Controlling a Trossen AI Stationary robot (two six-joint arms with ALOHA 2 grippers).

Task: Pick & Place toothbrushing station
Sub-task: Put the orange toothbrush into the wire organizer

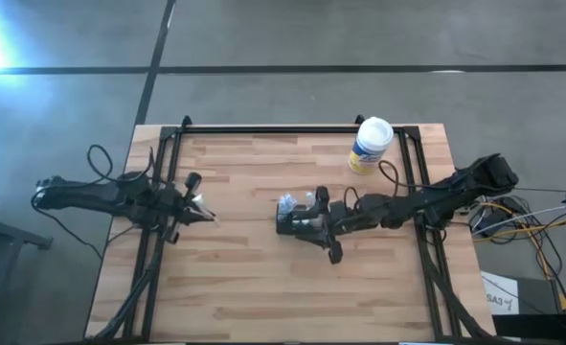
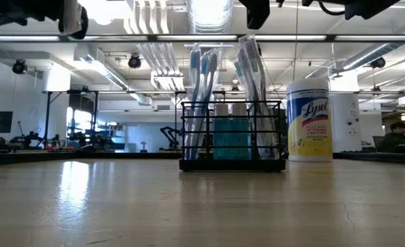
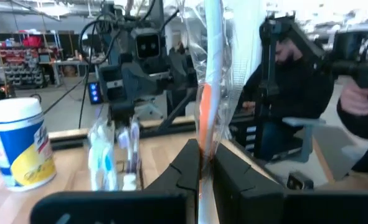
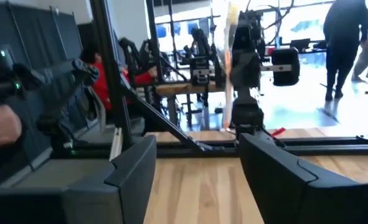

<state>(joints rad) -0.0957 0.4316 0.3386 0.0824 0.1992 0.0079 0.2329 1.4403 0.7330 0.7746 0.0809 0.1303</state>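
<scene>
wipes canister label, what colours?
Yellow and blue on a white canister, beside the black wire toothbrush holder. Low view shows it best.

Station [image 2: 232,136]: black wire box holder, upright on bench [image 2: 120,206] near centre, holding wrapped toothbrushes [image 2: 202,82] and two small teal bottles.

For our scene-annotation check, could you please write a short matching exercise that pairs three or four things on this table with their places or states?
Things:
1. black wire toothbrush holder
2. white cylindrical canister with yellow label
3. left gripper
4. right gripper

Places or states:
A. shut on a clear-wrapped toothbrush, at the table's left side
B. upright near the table's far right corner
C. open, next to the holder
D. at mid-table, holding toothbrushes

Pairs: 1-D, 2-B, 3-A, 4-C
</scene>
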